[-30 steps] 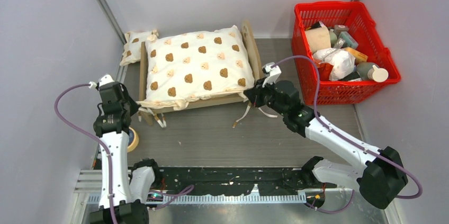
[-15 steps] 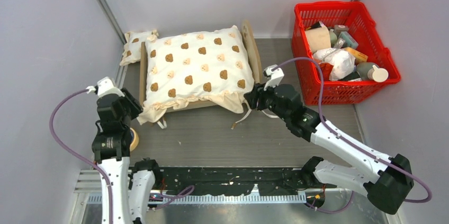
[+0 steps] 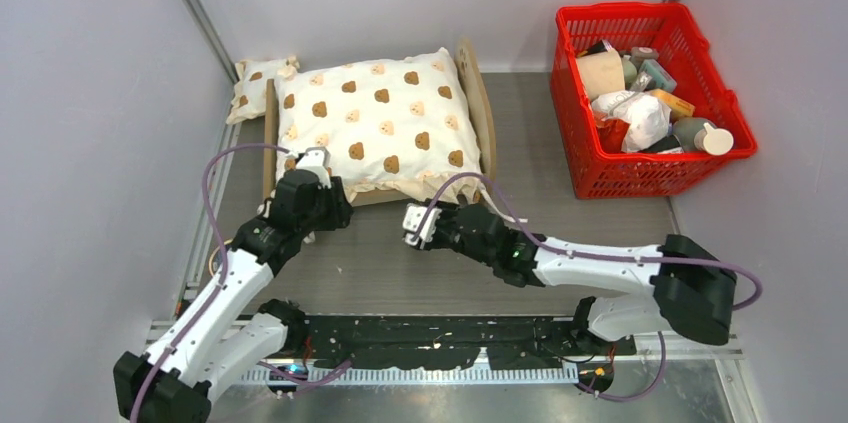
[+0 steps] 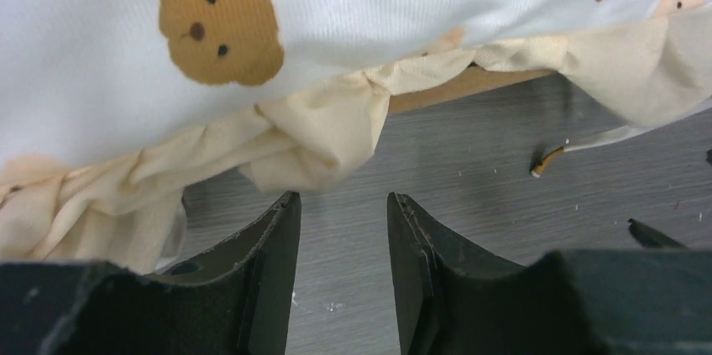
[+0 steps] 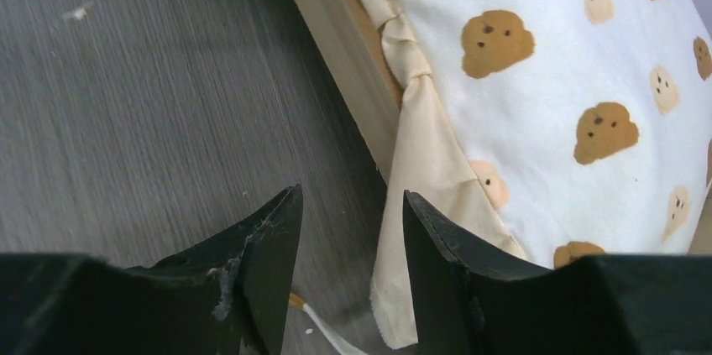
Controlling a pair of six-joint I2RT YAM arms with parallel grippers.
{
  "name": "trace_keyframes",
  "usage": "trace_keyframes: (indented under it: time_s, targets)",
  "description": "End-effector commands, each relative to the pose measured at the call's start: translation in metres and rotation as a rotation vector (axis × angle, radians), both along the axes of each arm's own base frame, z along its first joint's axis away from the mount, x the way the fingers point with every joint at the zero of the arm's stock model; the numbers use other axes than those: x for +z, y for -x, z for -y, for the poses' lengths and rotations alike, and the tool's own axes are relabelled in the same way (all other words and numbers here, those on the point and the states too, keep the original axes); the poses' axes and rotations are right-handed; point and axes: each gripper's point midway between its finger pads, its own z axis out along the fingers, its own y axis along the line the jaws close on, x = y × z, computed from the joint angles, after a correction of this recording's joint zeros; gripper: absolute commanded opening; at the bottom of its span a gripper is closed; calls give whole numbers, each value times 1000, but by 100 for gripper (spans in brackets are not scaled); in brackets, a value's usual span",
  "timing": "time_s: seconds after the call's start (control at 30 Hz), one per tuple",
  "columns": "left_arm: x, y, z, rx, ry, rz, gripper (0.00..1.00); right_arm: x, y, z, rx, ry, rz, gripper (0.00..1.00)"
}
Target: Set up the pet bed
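The grey wood-grain table point(image 3: 400, 263) sat boxed in by plain pale walls point(image 3: 90, 93), with a metal rail point(image 3: 400, 375) along its near edge. The pet bed point(image 3: 483, 108) stood at the back, left of centre, with its headboard toward the red basket point(image 3: 650, 178). Its frame was mostly under the bear-print cushion point(image 3: 370, 123), and a small matching pillow point(image 3: 255, 83) lay against its far-left corner. The left gripper point(image 4: 340, 204) and the right gripper point(image 5: 353, 200) both hovered at the bed's near side, jaws apart and holding nothing (the cushion's ruffle hung just beyond each). Labels on the basket's contents were too small to read.
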Motion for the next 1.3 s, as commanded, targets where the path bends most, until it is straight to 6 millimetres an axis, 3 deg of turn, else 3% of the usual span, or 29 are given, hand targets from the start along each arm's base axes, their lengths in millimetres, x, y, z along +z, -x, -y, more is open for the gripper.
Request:
trace_keyframes:
  time_s: [0.0, 0.17, 0.23, 0.27, 0.37, 0.4, 0.47, 0.57, 0.63, 0.87, 1.0, 1.27]
  targets:
    - [12, -33, 11, 26, 33, 108, 46, 25, -22, -11, -20, 50, 285, 52]
    - [-1, -50, 5, 67, -53, 100, 42, 19, -45, -15, -109, 109, 350, 52]
    - [0, -55, 0, 85, -81, 111, 36, 16, -47, -17, -112, 119, 361, 50]
    - [1, -56, 0, 79, -88, 119, 32, 16, -47, -17, -109, 119, 360, 49]
    - [12, -57, 1, 73, -80, 148, 2, 13, -44, -21, -96, 87, 336, 43]
    - [18, -55, 4, 58, -67, 155, 0, 12, -43, -22, -95, 78, 331, 42]
    - [38, -48, 10, 21, -25, 170, 0, 10, -42, -24, -86, 60, 320, 41]
    - [68, -40, 10, 19, 7, 190, 0, 4, -39, -25, -67, 60, 313, 48]
    - [77, -37, 7, 26, 13, 203, 0, 4, -38, -25, -66, 44, 313, 50]
    - [79, -35, 5, 17, -3, 164, 0, 9, -27, -24, -14, 5, 324, 49]
    - [80, -34, 12, -19, 13, 142, 0, 3, -22, -23, 37, 61, 387, 59]
    - [70, -30, 18, -50, 48, 89, 0, -17, -40, -13, 4, 294, 565, 60]
